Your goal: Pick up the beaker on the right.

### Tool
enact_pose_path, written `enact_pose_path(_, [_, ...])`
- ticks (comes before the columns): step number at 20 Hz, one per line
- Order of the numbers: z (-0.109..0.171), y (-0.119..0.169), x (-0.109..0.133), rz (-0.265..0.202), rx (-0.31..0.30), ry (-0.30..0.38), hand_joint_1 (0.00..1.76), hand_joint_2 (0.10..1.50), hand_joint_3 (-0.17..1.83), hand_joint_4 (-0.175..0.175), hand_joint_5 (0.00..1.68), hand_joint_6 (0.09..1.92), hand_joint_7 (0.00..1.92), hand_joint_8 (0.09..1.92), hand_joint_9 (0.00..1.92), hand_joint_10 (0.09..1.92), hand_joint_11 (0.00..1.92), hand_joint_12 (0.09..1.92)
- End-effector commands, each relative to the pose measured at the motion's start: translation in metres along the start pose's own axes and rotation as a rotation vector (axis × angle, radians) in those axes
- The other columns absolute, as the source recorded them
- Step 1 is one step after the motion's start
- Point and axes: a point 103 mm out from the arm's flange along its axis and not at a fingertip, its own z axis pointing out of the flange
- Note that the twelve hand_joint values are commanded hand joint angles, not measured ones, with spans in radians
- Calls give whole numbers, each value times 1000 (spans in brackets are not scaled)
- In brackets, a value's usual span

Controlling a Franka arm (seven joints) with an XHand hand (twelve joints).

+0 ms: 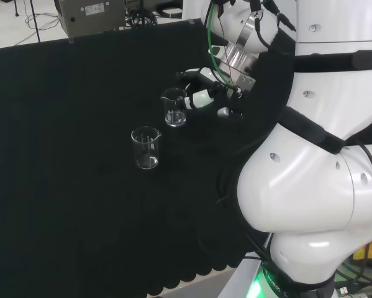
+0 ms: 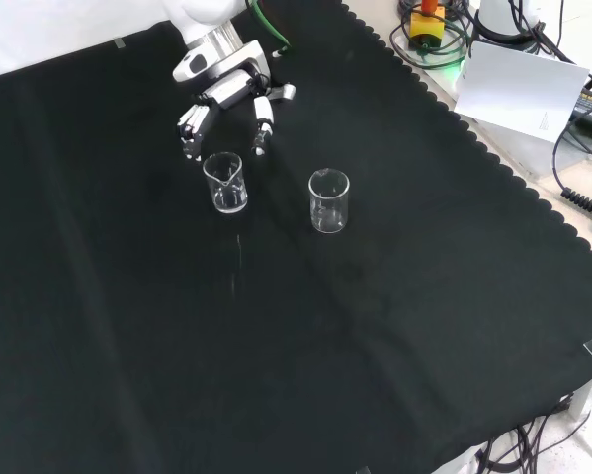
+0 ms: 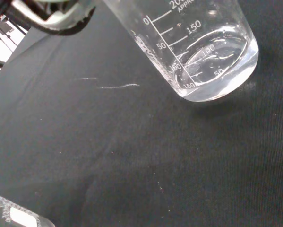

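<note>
Two clear glass beakers stand upright on the black cloth. In the head view one beaker (image 1: 174,107) is at the right, close to the hand (image 1: 201,94), and the other beaker (image 1: 147,148) stands lower left of it. From the front, the hand (image 2: 226,94) comes in from the top and its spread fingers (image 2: 263,123) reach down either side of the nearer beaker (image 2: 225,183) without touching it. The second beaker (image 2: 329,200) stands apart to the right there. The wrist view has the beaker (image 3: 202,47) close, with printed scale marks. The hand is open and holds nothing.
The arm's white links (image 1: 316,155) fill the right of the head view. A grey equipment box (image 1: 92,15) sits beyond the cloth's far edge. In the front view a white card (image 2: 518,89) and cables (image 2: 577,193) lie past the cloth's scalloped right edge.
</note>
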Motion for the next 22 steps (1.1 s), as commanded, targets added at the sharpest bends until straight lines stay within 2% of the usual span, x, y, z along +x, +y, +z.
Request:
enact_pose_path(1, [8,5,-8,-17,8,24,872,560,535,-66,488,87,325,760,520,689,119,1410])
enact_pose_path(4, [13,8,-12,-27,6,41,935,540,570,-63,498,87,309,755,487,684,70,1419])
enact_pose_path(14, [28,18,-15,-69,-11,114,938,518,599,-59,511,87,309,758,473,686,44,1417])
enact_pose_path(22, [40,24,-18,-58,-16,172,935,515,604,-62,549,87,330,764,482,688,45,1416])
